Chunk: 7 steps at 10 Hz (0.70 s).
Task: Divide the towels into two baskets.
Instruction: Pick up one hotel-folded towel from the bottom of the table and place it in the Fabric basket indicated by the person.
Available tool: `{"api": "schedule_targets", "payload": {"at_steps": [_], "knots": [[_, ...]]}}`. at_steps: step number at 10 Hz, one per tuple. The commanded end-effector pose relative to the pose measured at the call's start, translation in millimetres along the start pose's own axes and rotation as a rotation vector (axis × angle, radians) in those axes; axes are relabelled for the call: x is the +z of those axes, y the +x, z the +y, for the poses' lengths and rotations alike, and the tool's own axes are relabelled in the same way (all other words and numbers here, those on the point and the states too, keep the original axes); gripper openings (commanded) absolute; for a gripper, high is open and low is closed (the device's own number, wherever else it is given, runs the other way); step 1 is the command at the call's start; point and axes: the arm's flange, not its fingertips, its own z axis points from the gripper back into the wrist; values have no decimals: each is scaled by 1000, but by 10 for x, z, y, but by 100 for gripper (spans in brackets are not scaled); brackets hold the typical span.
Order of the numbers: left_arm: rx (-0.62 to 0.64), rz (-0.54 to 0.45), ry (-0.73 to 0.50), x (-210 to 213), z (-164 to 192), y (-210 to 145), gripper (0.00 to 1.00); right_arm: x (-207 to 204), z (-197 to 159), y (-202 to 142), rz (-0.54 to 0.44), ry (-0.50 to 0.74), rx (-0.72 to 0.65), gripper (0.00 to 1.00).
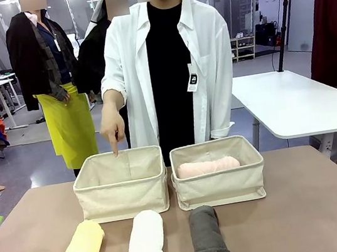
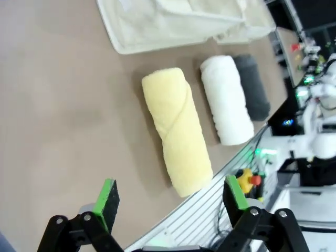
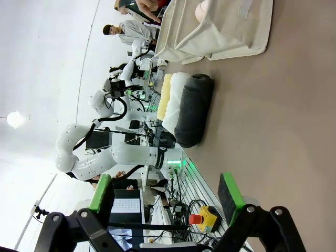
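Towels (image 1: 144, 247) lined before baskets (image 1: 123, 196), pink towel (image 1: 207, 166) inside one, hand (image 1: 112, 125) over other

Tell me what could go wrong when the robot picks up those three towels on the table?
The person's hand points down at the left basket; a towel lowered there now might bump it. The white towel and dark grey towel lie close side by side, so jaws closing on one might drag the other. The yellow towel ends near the table's edge and could be nudged off.
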Motion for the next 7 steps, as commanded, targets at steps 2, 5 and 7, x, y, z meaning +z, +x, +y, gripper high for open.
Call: {"api": "schedule_targets", "payload": {"at_steps": [2, 5, 7], "knots": [[-143, 128, 176, -663, -518, -32, 100, -5, 39, -33, -1, -9, 4, 100], [-153, 216, 288, -1233, -798, -69, 100, -5, 39, -33, -1, -9, 4, 100], [-95, 232, 358, -1486, -825, -53, 100, -5, 39, -33, -1, -9, 4, 100]]}}
